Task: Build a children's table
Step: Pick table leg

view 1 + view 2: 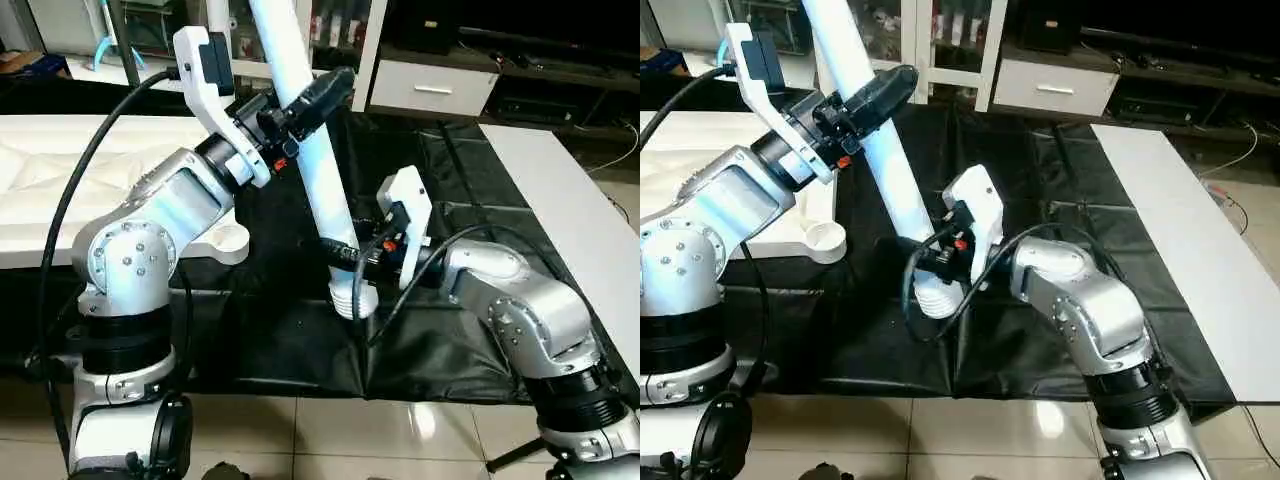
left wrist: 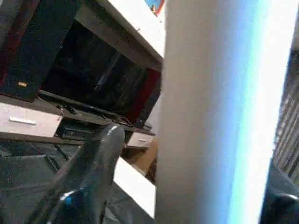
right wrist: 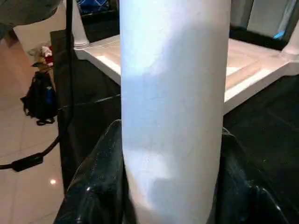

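A long white tube leg (image 1: pixel 325 190) is held tilted over the black mat, its flared end (image 1: pixel 937 295) clear of the mat. My right gripper (image 1: pixel 345 255) is shut on the leg just above that end; both black fingers (image 3: pixel 100 177) press its sides. Higher up, my left gripper (image 1: pixel 305 100) straddles the same leg and is open, with one finger (image 2: pixel 93 177) a little apart from the tube. The white tabletop (image 1: pixel 40 180) lies underside up at the left, a round corner socket (image 1: pixel 232 238) beside my left forearm.
A black mat (image 1: pixel 300 340) covers the work area. A long white board (image 1: pixel 570 220) lies along its right side. A white cabinet with a drawer (image 1: pixel 430 90) and a dark TV stand stand behind. Tiled floor (image 1: pixel 350 430) runs along the near edge.
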Controlling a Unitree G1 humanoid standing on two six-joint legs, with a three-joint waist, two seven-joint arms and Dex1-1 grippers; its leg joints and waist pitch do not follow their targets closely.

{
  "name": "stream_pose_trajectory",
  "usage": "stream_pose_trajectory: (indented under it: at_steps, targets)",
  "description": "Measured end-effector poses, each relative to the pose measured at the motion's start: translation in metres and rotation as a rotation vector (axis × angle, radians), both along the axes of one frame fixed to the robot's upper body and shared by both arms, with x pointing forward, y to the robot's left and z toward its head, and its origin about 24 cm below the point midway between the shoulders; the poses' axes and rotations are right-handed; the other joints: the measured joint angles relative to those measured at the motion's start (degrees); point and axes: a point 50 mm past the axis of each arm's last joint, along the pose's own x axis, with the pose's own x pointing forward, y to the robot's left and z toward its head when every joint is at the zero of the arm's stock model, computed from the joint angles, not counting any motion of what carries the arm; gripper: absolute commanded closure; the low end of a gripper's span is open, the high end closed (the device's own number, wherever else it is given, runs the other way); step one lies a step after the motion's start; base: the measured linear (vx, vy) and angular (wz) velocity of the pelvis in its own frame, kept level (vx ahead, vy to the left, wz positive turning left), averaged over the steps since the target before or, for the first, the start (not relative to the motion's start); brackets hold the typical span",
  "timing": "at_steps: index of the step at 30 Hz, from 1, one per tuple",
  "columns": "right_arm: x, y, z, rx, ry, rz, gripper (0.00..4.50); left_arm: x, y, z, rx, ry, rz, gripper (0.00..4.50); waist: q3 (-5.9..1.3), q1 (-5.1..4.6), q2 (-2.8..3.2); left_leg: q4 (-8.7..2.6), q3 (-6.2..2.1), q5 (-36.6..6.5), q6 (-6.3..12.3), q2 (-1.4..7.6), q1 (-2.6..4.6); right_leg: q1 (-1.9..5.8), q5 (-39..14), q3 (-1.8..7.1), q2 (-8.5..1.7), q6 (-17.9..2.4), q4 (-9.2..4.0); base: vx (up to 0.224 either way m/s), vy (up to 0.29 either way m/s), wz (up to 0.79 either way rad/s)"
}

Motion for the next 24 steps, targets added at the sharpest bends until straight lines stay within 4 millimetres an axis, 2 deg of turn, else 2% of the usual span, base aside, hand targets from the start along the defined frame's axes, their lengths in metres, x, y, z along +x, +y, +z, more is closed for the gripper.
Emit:
stream_pose_trajectory:
  at_steps: [7, 12, 13, 18, 19, 24]
  targets:
    - [-0.0015, -0.0012, -0.0006, -0.013, 0.029, 0.006, 2.66, -0.0008, -0.0006, -0.0007, -0.012, 0.019, -0.018, 1.92, 0.00, 0.04, 0.00, -0.02, 0.00, 0.0, 0.00, 0.00, 0.00, 0.02, 0.0, -0.01, -0.01, 0.0, -0.03, 0.000, 0.000, 0.00]
    - [-0.0016, -0.0031, -0.0011, -0.029, 0.033, 0.002, 2.66, -0.0030, 0.0006, -0.0021, -0.008, 0.051, -0.062, 2.00, 0.00, 0.04, 0.01, -0.03, 0.00, 0.0, 0.00, 0.00, 0.00, 0.02, 0.0, -0.01, -0.01, 0.0, -0.03, 0.000, 0.000, 0.00]
    - [-0.0015, -0.0036, -0.0011, -0.031, 0.033, 0.001, 2.66, -0.0032, 0.0006, -0.0024, -0.007, 0.055, -0.066, 2.27, 0.00, 0.05, 0.01, -0.03, 0.00, 0.0, 0.00, -0.01, 0.00, 0.02, 0.0, -0.01, -0.01, 0.0, -0.03, 0.000, 0.000, 0.00]
    - [-0.0012, -0.0042, -0.0013, -0.039, 0.029, -0.004, 2.66, -0.0037, -0.0001, -0.0035, -0.011, 0.070, -0.084, 2.46, 0.00, 0.05, 0.01, -0.03, 0.00, 0.0, 0.00, -0.01, 0.00, 0.02, 0.0, -0.01, -0.01, 0.0, -0.03, 0.000, 0.000, 0.00]
    - [-0.0012, -0.0043, -0.0013, -0.040, 0.029, -0.005, 2.66, -0.0036, 0.0001, -0.0036, -0.011, 0.071, -0.084, 2.69, 0.00, 0.04, 0.01, -0.03, 0.00, 0.0, 0.00, -0.01, 0.00, 0.01, 0.0, -0.01, -0.01, 0.0, -0.03, 0.000, 0.000, 0.00]
    - [-0.0005, -0.0059, -0.0001, -0.052, 0.021, -0.005, 2.66, -0.0022, 0.0032, -0.0049, -0.024, 0.089, -0.083, 2.82, 0.00, 0.07, 0.01, -0.04, 0.00, 0.0, 0.00, -0.02, 0.00, 0.02, 0.0, -0.01, -0.02, 0.0, -0.04, 0.000, 0.000, 0.00]
